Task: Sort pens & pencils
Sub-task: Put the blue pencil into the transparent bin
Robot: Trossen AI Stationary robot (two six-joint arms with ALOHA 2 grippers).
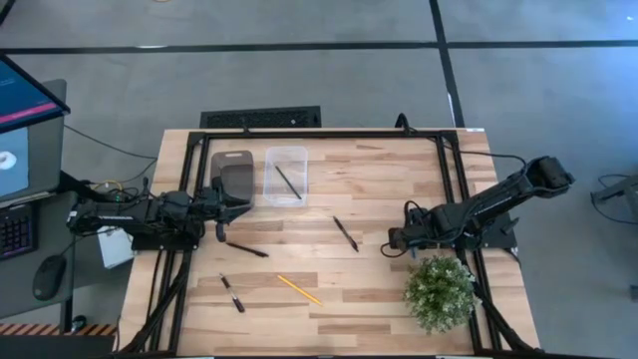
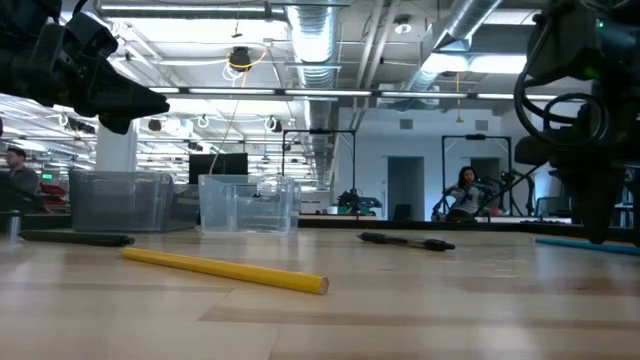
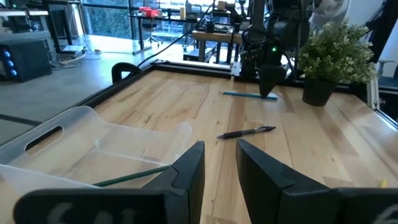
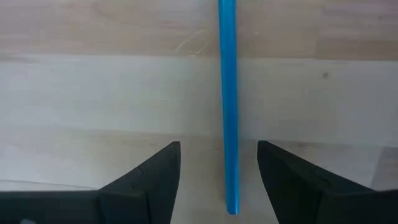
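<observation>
My right gripper (image 1: 392, 246) points down over the blue pencil (image 4: 228, 106). It is open, with one finger on each side of the pencil's end and touching nothing. My left gripper (image 3: 219, 168) is open and empty above the table's left side, beside the dark bin (image 1: 234, 175). The dark pencil (image 1: 288, 182) lies in the clear bin (image 1: 286, 160). The yellow pencil (image 1: 299, 289) lies flat near the front. Three black pens lie flat on the table: one in the middle (image 1: 345, 232), one left of it (image 1: 246, 249), one at the front left (image 1: 232, 293).
A potted plant (image 1: 439, 289) stands at the front right, close to my right arm. The two bins stand side by side at the far left. A black frame rail (image 1: 319, 133) runs round the table. Bare wood lies in the middle and at the far right.
</observation>
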